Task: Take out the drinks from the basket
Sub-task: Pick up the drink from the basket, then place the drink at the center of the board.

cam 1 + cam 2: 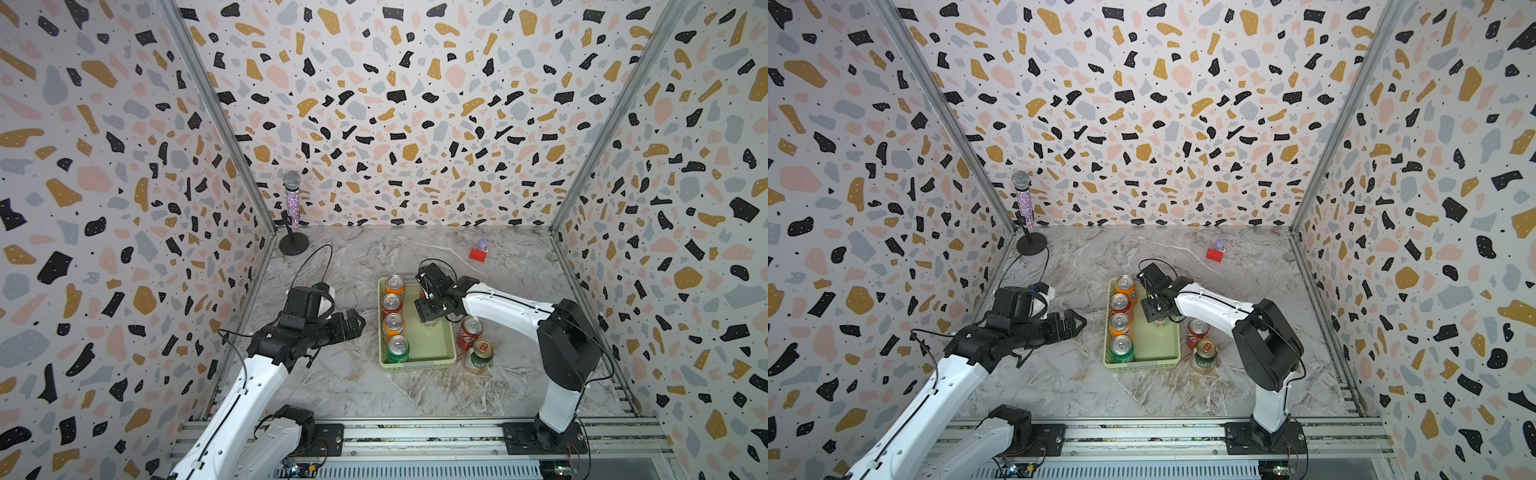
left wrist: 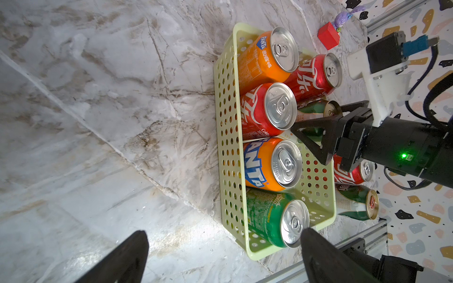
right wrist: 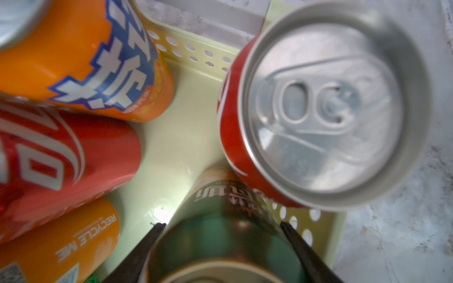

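Site type: robot lab test cell. Evidence as follows. I work inside a 3-sided booth of flat terrazzo-print wall panels (image 1: pixel 415 104) held by bare aluminium frame posts (image 1: pixel 217 112). Work surface is a grey marble-pattern tabletop (image 1: pixel 353 395). A slotted aluminium rail (image 1: pixel 415 432) runs along the front edge; my L arm base (image 1: pixel 297 428) and R arm base (image 1: pixel 544 436) are fixed to it. Loose black cables (image 2: pixel 429 105) run exposed. Misc. props sit at the back, e.g. a glitter-covered microphone on a round black stand (image 1: pixel 292 199).

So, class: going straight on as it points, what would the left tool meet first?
Most likely the basket's perforated side wall, by an orange can; the left tool's height is unclear, so it might clear the rim.
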Tool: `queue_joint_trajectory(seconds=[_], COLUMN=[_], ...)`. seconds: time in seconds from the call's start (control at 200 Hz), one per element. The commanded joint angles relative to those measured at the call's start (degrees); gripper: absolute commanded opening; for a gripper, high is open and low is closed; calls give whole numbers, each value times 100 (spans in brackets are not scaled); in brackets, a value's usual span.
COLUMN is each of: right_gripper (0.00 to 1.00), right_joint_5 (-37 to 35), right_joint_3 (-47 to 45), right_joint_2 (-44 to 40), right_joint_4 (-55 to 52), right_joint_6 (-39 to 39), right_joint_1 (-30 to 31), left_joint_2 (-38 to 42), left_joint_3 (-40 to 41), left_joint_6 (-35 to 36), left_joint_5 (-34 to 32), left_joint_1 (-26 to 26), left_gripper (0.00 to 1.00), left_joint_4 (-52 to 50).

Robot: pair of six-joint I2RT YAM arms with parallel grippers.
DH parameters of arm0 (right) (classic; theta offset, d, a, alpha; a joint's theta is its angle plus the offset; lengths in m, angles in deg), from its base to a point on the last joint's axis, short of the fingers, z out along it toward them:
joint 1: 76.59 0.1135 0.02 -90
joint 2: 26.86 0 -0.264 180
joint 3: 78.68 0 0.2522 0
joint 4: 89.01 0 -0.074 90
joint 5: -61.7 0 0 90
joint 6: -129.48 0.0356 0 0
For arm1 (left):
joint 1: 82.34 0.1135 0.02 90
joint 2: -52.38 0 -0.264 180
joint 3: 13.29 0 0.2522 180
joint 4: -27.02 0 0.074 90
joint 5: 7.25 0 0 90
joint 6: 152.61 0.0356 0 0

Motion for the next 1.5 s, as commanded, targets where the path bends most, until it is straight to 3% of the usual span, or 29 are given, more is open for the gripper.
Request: queue_joint_trajectory(seconds=[0.0, 0.47, 0.786, 1.036, 1.497], right_gripper=[40, 27, 27, 29, 29], right_joint_5=[-73, -64, -96, -68, 171], right_joint_3=[130, 178, 415, 498, 323], right_joint_2=[-240, -1110, -1859, -2421, -2023], right_joint_4=[-237, -617, -1035, -1335, -1082], right_joint_6=[14, -33, -225, -364, -520], right_joint_1=[51, 73, 30, -360, -1063], left_joint_2=[42, 48, 20, 14, 0], left_joint_3=[69, 85, 78, 77, 97], left_joint_6=[1, -8, 1, -8, -33], left_joint_5=[67, 41, 39, 24, 54], left_joint_1=[26, 26, 27, 26, 29], left_gripper=[100, 100, 100, 100, 100], left_joint_4=[193, 196, 203, 203, 219])
